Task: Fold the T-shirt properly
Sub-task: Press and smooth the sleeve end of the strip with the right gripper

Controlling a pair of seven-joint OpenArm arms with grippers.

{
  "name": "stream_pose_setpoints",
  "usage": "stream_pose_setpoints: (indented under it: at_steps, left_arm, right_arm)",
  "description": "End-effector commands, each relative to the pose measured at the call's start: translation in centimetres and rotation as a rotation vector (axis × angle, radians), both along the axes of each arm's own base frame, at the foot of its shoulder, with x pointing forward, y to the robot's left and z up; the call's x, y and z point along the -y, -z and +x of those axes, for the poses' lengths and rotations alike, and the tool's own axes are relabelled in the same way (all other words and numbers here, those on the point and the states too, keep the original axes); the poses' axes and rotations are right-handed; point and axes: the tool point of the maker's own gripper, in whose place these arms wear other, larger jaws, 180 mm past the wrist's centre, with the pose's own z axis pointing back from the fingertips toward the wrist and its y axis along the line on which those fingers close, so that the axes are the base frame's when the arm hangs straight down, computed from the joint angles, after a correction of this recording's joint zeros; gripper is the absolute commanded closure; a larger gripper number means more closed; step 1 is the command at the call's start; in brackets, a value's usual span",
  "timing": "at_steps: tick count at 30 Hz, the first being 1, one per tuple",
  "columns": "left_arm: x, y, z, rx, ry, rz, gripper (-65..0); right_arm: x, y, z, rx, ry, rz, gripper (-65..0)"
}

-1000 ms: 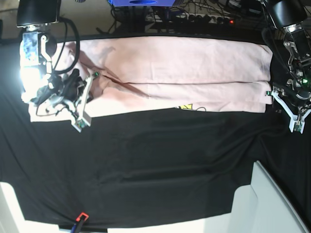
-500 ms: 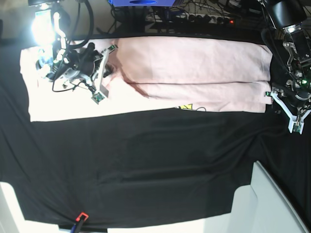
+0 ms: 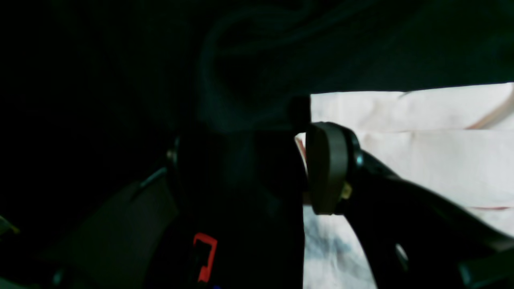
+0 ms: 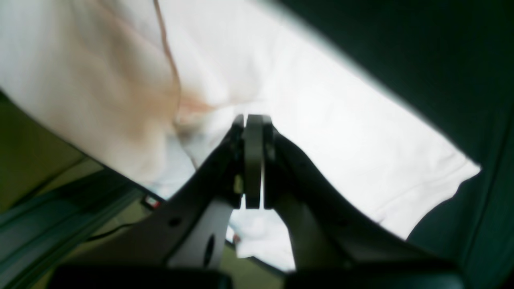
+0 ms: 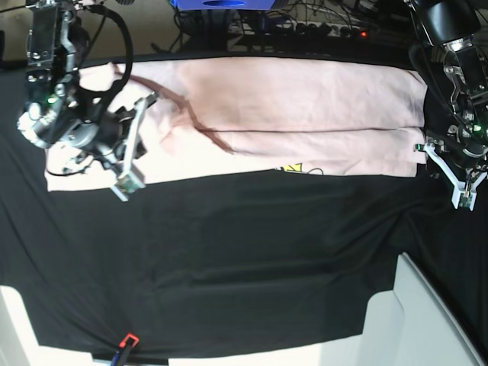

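Black table cloth [image 5: 252, 252] carries the T-shirt [image 5: 305, 114] as a long band at the far edge, so we park the left gripper [image 5: 457, 171] with jaws apart at one end, while the right gripper [image 4: 253, 160], jaws closed and empty, hangs above the other.

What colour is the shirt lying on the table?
Pale pink; the T-shirt shows best in the base view, against the black cloth.

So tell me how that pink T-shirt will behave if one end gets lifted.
The T-shirt will probably sag and drape: it already lies in soft creases. Its stacked folded layers may slide apart. On the black table cloth it would likely drag rather than glide.
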Motion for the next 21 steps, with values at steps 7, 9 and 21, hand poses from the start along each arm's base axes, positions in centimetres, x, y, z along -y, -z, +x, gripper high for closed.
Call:
stream_pose_setpoints:
  at_steps: [7, 9, 21]
  left_arm:
    - [-0.6, -0.5, -0.7, 0.034, 0.014, 0.022, -38.0]
    - [-1.4, 0.2, -2.4, 0.021, -0.013, 0.01, -38.5]
    - [-1.0, 1.8, -6.1, 0.108, -0.028, -0.382, -63.5]
  right_arm:
    - [7.2, 1.1, -0.1, 0.015, 0.189, -0.044, 0.0]
    - [7.4, 1.2, -0.2, 0.022, 0.188, -0.042, -0.1]
    - [7.4, 1.5, -0.8, 0.009, 0.18, -0.045, -0.1]
